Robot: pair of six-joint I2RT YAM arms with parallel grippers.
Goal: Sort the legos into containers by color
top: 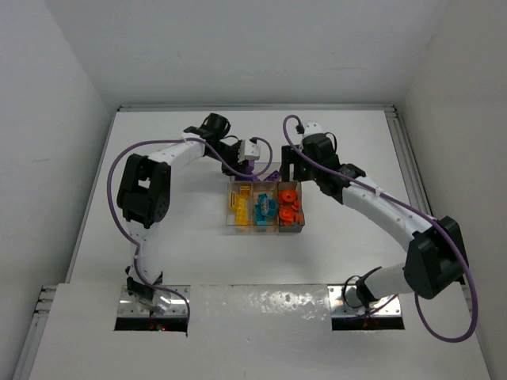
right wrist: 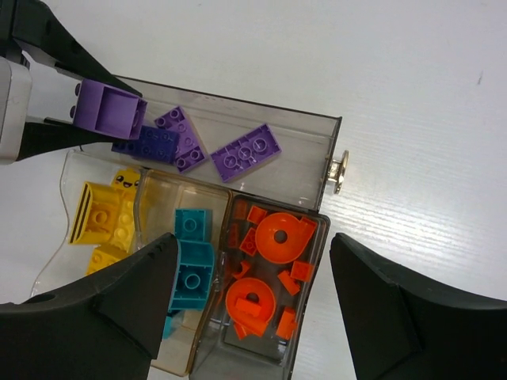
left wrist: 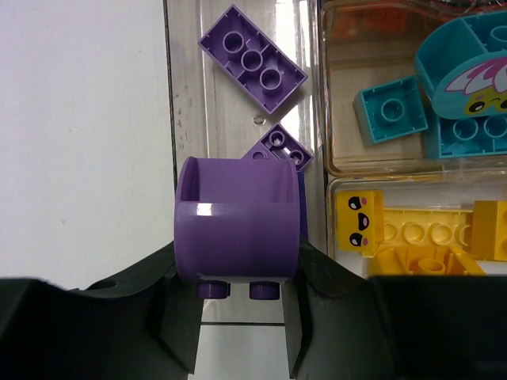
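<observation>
The purple curved brick [left wrist: 238,218] hangs over the wide compartment [left wrist: 187,95], just above the other purple legos [left wrist: 252,59], clamped in my left gripper [left wrist: 239,277]. I judge this the drop-off: next I part those jaws. My right gripper [right wrist: 253,249] hovers spread and empty.

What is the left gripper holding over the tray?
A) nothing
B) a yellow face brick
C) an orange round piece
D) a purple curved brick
D: the left gripper clamps the purple curved brick above the wide compartment, where flat purple bricks lie.
</observation>
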